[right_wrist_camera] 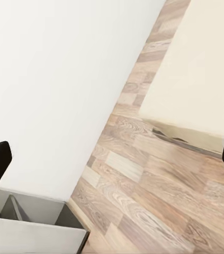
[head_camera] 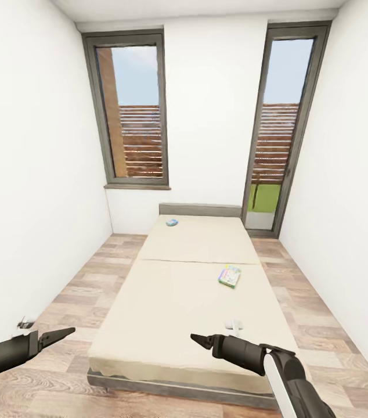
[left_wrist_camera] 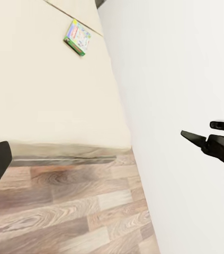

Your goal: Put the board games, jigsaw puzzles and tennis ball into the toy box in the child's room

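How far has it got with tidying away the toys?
Barely started, it seems. Two board games still lie on the bed: a pale green-edged one and a blue one near the headboard. The left gripper and right gripper hold nothing.

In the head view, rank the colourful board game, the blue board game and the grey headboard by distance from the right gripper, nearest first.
1. Colourful board game, on the bed's right side, just ahead of the right gripper.
2. Blue board game, far end, left of centre.
3. Grey headboard, against the wall.
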Available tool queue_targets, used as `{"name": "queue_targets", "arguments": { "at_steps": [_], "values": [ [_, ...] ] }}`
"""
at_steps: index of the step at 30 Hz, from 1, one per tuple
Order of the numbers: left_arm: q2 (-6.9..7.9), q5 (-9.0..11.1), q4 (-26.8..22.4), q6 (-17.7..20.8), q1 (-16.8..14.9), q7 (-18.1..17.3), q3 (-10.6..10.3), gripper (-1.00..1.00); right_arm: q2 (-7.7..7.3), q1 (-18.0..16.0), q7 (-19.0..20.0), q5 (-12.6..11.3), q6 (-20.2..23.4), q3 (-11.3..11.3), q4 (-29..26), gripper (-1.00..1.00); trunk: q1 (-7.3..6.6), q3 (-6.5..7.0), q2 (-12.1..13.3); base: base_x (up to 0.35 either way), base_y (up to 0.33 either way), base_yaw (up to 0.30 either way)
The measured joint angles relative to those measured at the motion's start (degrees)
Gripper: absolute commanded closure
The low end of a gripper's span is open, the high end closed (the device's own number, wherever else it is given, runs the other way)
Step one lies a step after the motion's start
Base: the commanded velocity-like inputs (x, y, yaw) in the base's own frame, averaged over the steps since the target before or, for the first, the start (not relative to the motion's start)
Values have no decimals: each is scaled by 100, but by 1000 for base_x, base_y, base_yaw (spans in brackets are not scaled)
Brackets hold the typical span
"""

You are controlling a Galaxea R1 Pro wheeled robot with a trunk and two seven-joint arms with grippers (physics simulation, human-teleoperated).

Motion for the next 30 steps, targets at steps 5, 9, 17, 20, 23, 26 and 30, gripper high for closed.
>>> {"name": "queue_targets", "arguments": {
  "at_steps": [5, 9, 17, 20, 23, 26, 30],
  "values": [
    [0, 0, 0, 1, 0, 0, -6, -100, 1, 1, 0, -14, 0, -5, -4, -100, 0, 0, 0, 0, 0, 272],
    [-1, 0, 1, 1, -1, 1, -10, -100, 1, 2, 0, -29, 0, -7, -7, -100, 0, 0, 0, 0, 0, 137],
    [-1, 0, 2, 0, -2, 5, -13, -100, 1, 3, -1, -55, 0, -11, -7, -100, 0, 0, 0, 0, 0, 50],
    [-1, 0, 2, -4, -1, 8, -13, -100, 1, 3, -2, -62, 0, -14, 1, -100, 0, 0, 0, 0, 0, 13],
    [-17, -10, 9, -15, -2, 33, -7, -100, 33, -4, -67, -52, -65, -17, 72, -100, 0, 0, 1, 0, 20, 0],
    [-23, -11, 13, -21, -2, 32, -9, -100, 37, -3, -163, -49, -164, -24, 169, -100, 0, 0, 1, 0, 34, 0],
    [-37, -17, 19, -33, -2, 32, -11, -100, 48, 0, -158, -58, -167, -37, 246, -100, 0, 0, 1, 12, 90, 0]
  ]
}}
